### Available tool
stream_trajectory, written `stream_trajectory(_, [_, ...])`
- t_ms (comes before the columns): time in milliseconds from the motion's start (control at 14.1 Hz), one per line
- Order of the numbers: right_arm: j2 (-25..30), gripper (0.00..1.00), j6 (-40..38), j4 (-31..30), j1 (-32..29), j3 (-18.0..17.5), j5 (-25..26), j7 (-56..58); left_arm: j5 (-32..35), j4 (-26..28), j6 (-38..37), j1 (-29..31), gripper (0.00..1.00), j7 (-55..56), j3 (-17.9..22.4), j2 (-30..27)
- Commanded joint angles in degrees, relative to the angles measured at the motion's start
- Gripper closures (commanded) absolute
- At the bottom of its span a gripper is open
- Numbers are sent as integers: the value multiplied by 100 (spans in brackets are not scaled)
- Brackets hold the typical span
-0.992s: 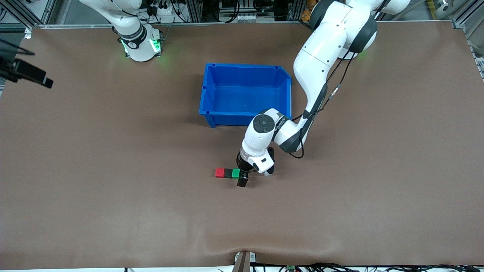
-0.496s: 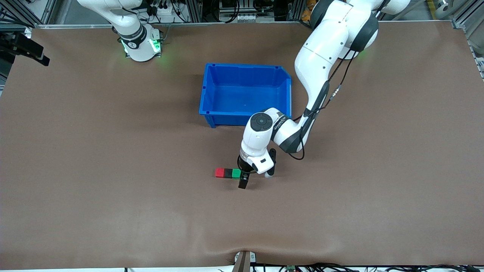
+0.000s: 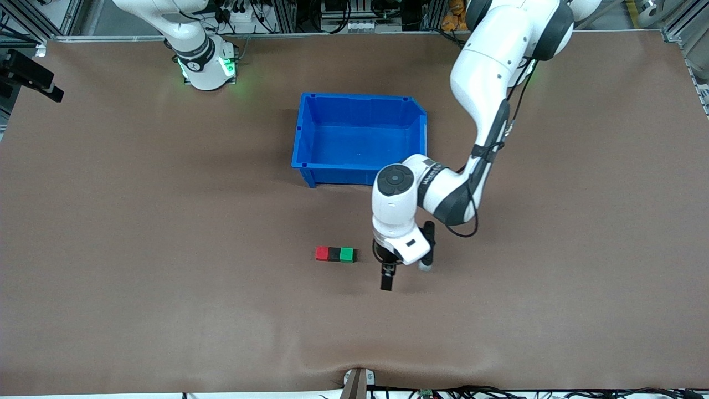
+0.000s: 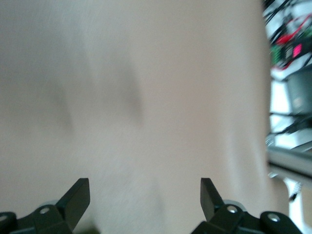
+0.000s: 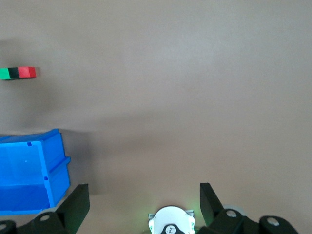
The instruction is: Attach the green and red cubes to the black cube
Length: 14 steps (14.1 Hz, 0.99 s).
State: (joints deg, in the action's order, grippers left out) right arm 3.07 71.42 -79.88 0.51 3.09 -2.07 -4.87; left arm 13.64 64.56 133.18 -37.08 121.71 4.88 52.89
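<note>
Front view: left fingers [image 3: 386, 281] apart, just beside joined red-black-green cubes [image 3: 335, 254].

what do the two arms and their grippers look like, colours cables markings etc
Both arms have glossy white rounded shells with dark grey or black joint bands. The left arm carries a black cable along its forearm and a round dark cap at the wrist. The left gripper has black fingers. The right arm glows green at its base.
</note>
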Motion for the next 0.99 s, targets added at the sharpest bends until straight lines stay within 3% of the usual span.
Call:
stream_trajectory(0, [-69, 0, -155, -17, 99, 95, 67, 56, 165, 468, -249, 227, 0, -716, 4, -550])
stream_trajectory(354, [150, 0, -33, -545, 46, 218, -30, 319, 174, 1645, -232, 692, 0, -2332, -22, -1648])
stream_trajectory(567, [150, 0, -23, -555, 63, 175, -30, 390, 113, 2164, -223, 1097, 0, -3361, -127, -2255])
stream_trajectory(921, [159, 0, -23, -607, 99, 157, -30, 399, 95, 3070, -188, 2290, 0, -5278, -767, -3302])
